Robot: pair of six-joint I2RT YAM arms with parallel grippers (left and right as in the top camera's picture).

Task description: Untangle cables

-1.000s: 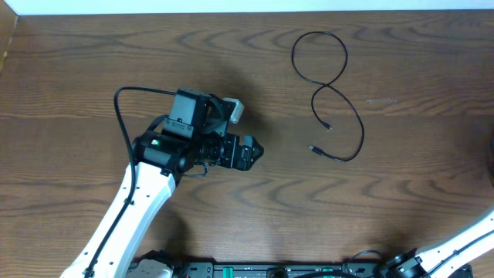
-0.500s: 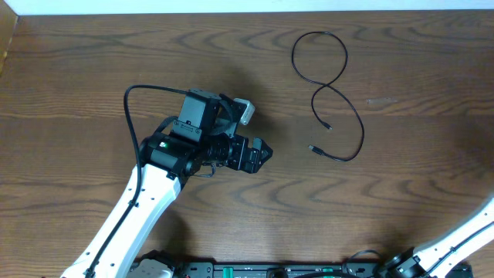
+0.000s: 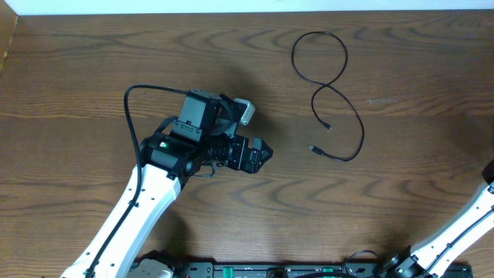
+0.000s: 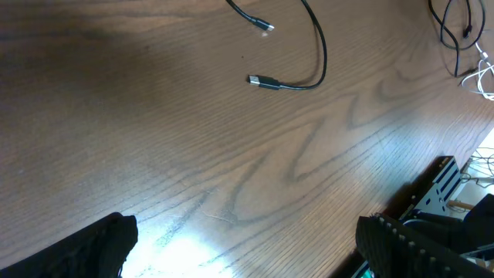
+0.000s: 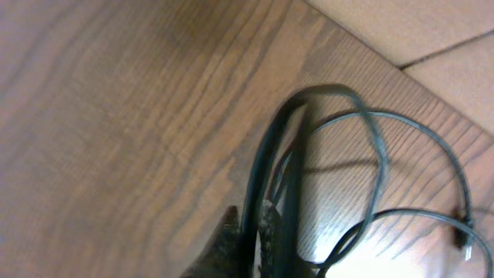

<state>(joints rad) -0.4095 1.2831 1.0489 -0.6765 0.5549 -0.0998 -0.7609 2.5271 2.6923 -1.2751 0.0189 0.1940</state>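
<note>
A thin black cable (image 3: 337, 86) lies loose in a figure-eight on the wooden table, both plug ends free; it also shows in the left wrist view (image 4: 318, 54). My left gripper (image 3: 265, 152) is open and empty, left of that cable, fingers wide apart (image 4: 247, 247). In the right wrist view my right gripper (image 5: 257, 232) is shut on a looped dark cable (image 5: 270, 154), with more thin loops (image 5: 378, 162) trailing right. A white cord (image 4: 483, 76) and black loops (image 4: 454, 31) show at the far right of the left wrist view.
The table's right edge and the tan floor (image 5: 432, 31) lie beyond the held loops. My right arm (image 3: 463, 228) enters from the lower right, its gripper outside the overhead view. A black rail (image 3: 270, 270) runs along the front edge.
My left arm shifted slightly right a second ago and has since held still. The right arm's link at the right edge has moved a little. The figure-eight cable has not moved.
</note>
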